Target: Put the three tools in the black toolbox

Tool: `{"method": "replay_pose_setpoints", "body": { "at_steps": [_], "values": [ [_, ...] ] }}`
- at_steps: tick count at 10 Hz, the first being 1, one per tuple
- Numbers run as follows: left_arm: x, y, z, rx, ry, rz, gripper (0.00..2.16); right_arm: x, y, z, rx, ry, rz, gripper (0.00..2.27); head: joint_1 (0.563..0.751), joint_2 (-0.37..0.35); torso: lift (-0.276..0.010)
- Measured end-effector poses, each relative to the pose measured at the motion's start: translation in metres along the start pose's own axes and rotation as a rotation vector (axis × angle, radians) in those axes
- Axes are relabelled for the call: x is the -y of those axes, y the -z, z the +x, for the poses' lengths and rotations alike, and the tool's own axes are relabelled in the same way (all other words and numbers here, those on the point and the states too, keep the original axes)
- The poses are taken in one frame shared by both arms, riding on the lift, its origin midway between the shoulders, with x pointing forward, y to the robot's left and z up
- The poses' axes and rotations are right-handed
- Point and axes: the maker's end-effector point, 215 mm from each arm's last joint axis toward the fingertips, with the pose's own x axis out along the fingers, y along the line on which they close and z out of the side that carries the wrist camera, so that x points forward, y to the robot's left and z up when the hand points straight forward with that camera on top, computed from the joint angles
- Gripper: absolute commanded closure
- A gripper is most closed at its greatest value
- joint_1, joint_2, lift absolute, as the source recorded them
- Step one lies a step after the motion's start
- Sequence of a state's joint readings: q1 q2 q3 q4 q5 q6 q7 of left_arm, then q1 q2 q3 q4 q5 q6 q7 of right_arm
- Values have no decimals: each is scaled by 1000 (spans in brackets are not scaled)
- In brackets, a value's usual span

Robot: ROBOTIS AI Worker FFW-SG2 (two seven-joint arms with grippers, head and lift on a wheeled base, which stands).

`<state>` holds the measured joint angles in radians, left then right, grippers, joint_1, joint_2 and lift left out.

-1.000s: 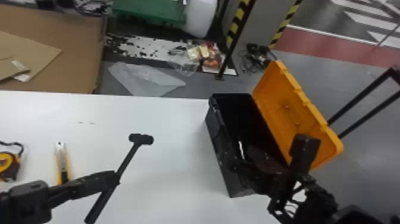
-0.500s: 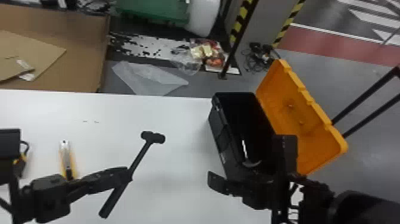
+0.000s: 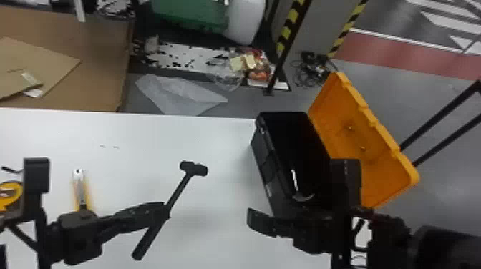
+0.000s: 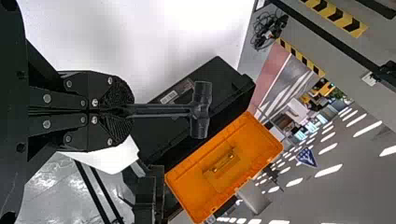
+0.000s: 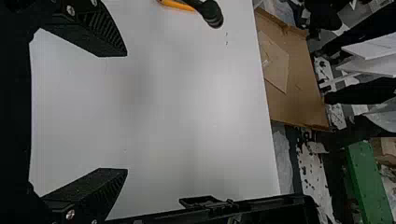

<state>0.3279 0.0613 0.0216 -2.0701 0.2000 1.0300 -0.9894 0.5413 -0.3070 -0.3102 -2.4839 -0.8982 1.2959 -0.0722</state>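
Observation:
My left gripper is shut on the handle of a black hammer, its head raised toward the table's far side. In the left wrist view that gripper pinches the handle, and the hammer head shows against the toolbox. The black toolbox lies to the right with its orange lid open. My right gripper stands at the toolbox's near end; in the right wrist view the gripper is open over bare table. A yellow utility knife and a yellow tape measure lie on the left.
The white table ends at its far edge just past the toolbox. Beyond are cardboard, a plastic sheet and a striped post. Inside the toolbox's near part is something pale and curved.
The left gripper has shifted slightly right with the hammer. The right gripper has come away from over the toolbox toward its near end, and its fingers still stand apart.

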Motion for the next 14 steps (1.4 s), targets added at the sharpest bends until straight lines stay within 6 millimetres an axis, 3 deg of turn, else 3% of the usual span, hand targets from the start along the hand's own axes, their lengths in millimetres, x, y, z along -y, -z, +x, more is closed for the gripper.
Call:
{"method": "replay_pose_setpoints", "body": {
  "at_steps": [3, 11, 14],
  "values": [
    [7, 6, 22, -28, 3, 35, 1713, -20, -3, 4, 12, -23, 19, 120, 695, -304, -55],
    [24, 23, 57, -70, 24, 71, 1717, -67, -11, 16, 40, -113, 39, 124, 695, -292, -55],
    [33, 27, 67, -82, 38, 84, 1717, -73, -14, 19, 53, -122, 44, 124, 695, -305, -55]
  ]
}}
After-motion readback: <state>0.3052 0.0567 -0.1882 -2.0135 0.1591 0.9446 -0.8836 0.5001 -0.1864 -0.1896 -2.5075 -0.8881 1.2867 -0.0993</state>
